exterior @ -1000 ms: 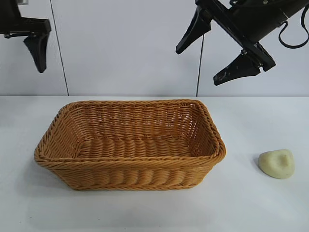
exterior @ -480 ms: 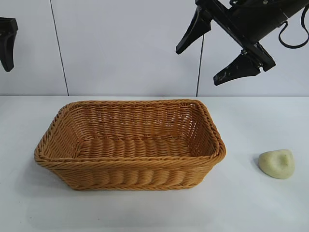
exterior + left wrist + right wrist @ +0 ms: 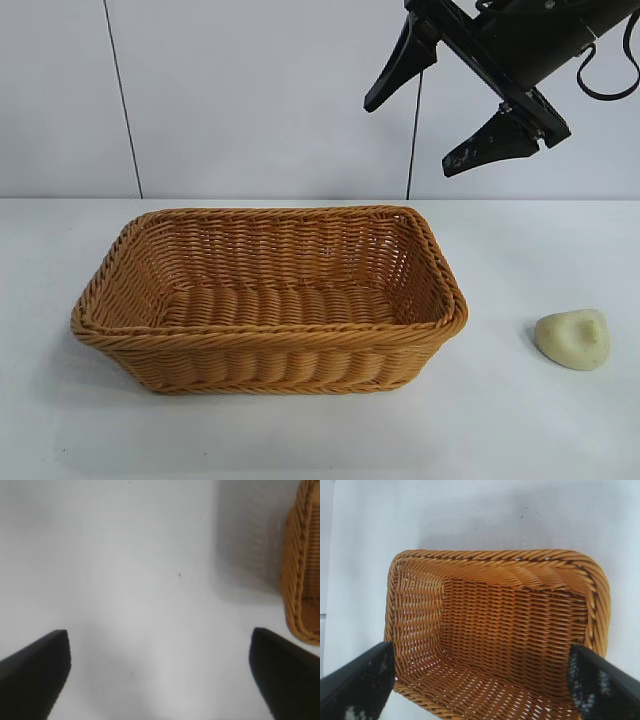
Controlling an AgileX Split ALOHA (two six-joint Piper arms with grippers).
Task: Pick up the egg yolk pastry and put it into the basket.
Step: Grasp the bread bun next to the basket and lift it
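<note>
A white table (image 3: pixel 520 440) seen from the front, with a wall behind it. An orange-brown wicker basket (image 3: pixel 270 355) sits at the table's centre, its long side facing the viewer. The pastry (image 3: pixel 573 339), a pale cream lump with a shallow dent, lies on the table at about 3 o'clock from the basket, well apart from it and near the picture's right edge.

The right gripper (image 3: pixel 455 90) hangs high in the air at roughly 1 o'clock from the basket, its two black fingers spread wide with nothing between them. The pastry lies far below and off to the 5 o'clock side of those fingers, touching neither. That arm's wrist camera looks straight down into the basket.

The left gripper (image 3: pixel 159 672) is out of the front view. Its wrist camera shows its two dark fingertips (image 3: pixel 35 672) spread wide over bare table, the basket's rim just beside them
</note>
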